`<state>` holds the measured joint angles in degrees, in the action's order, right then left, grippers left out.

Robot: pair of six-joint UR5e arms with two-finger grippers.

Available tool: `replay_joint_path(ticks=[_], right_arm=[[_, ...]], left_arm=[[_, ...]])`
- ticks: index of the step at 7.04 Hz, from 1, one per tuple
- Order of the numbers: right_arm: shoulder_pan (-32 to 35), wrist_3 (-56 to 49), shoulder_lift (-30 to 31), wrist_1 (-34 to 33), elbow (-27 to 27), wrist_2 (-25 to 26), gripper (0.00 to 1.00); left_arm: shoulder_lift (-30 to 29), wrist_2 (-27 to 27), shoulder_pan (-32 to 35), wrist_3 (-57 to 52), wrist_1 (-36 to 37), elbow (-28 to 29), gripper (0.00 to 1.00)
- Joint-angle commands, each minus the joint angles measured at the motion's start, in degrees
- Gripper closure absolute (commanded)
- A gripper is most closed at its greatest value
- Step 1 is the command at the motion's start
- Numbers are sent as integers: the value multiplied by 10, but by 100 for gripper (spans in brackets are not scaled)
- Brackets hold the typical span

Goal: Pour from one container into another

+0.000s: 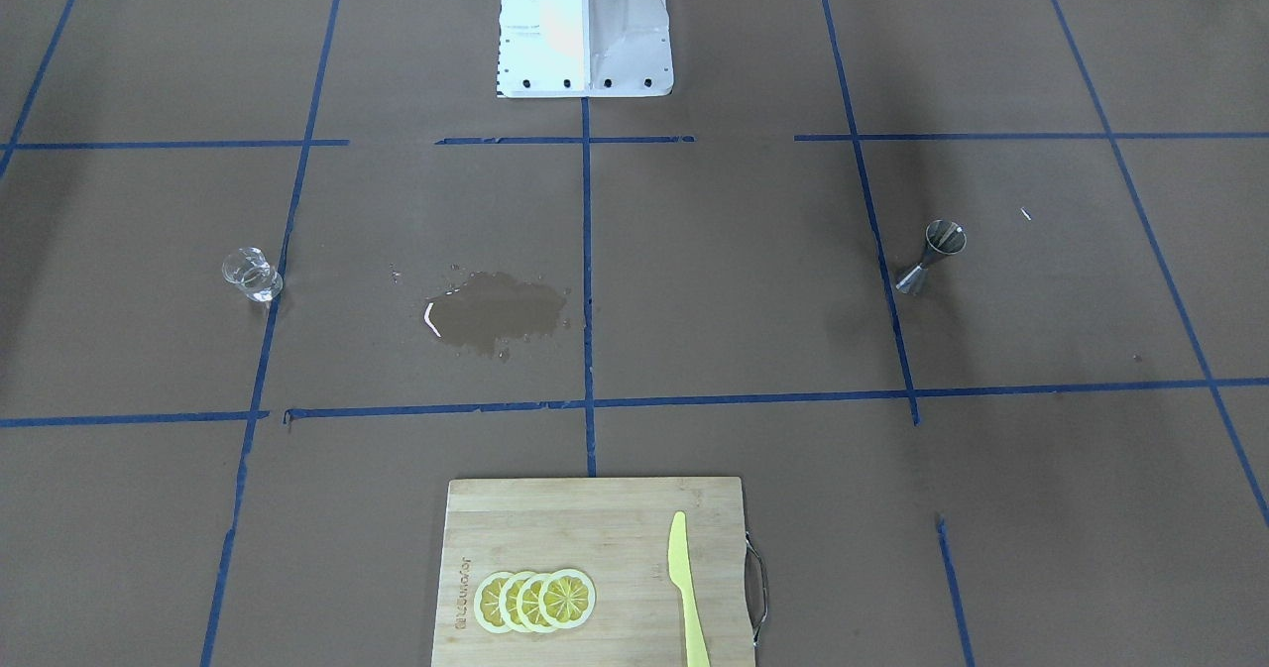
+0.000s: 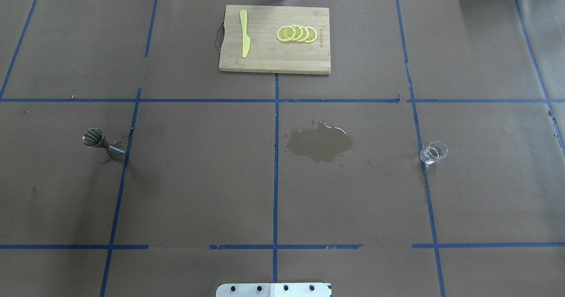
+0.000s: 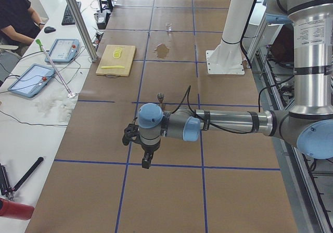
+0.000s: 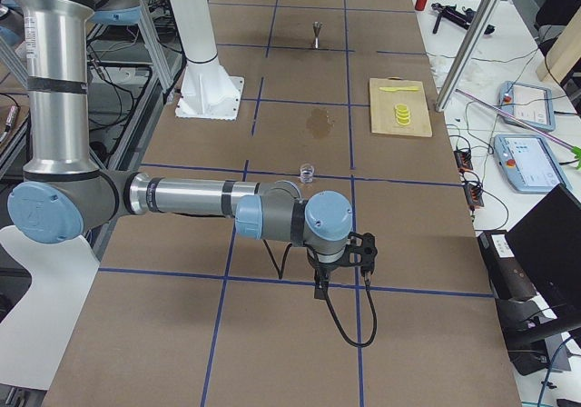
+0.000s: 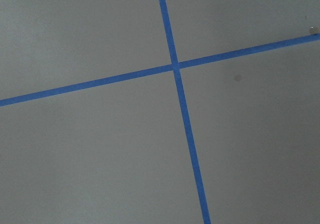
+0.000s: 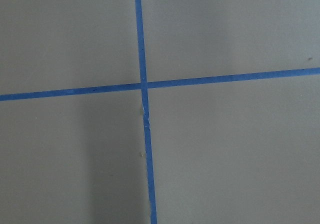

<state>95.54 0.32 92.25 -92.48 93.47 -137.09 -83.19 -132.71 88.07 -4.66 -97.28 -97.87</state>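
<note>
1. The glass (image 2: pixel 433 152), clear with bulging sides, stands upright at a blue tape line (image 2: pixel 429 200) on the table's (image 2: pixel 198 178) brown paper, on the robot's right. The shiny steel hourglass jigger (image 2: pixel 102 143) stands upright on the left.
2. The left arm (image 3: pixel 229 121) and the right arm (image 4: pixel 191 196) hold their jaws over tape crossings, apart from both vessels. Whether the jaws are open or closed cannot be told.
3. A wet puddle (image 2: pixel 321 144) lies between the vessels. Beyond it, a wooden board (image 2: pixel 265 58) carries a yellow knife (image 2: pixel 244 39) and lemon slices (image 2: pixel 296 33).
</note>
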Motion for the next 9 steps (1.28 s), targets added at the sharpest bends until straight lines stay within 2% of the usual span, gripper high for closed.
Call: replay_joint_path(ticks=[1, 4, 5, 6, 7, 8, 9], right_arm=[[0, -1, -1, 0, 1, 0, 0], [0, -1, -1, 0, 4, -4, 0], [0, -1, -1, 0, 11, -5, 0], [0, -1, 0, 0, 10, -5, 0], [0, -1, 1, 0, 10, -5, 0], [0, -2, 3, 0, 11, -5, 0], [0, -3, 5, 0, 11, -5, 0]], left_arm=[[-8, 1, 0, 0, -5, -18, 0], [-137, -2, -11, 1, -46, -32, 0], [-145, -61, -24, 39, -60, -25, 0], [-160, -85, -26, 114, -72, -15, 0], [-163, -87, -52, 115, -79, -27, 0], [-165, -60, -108, 120, -79, -62, 0], [-174, 25, -133, 160, -77, -89, 0]])
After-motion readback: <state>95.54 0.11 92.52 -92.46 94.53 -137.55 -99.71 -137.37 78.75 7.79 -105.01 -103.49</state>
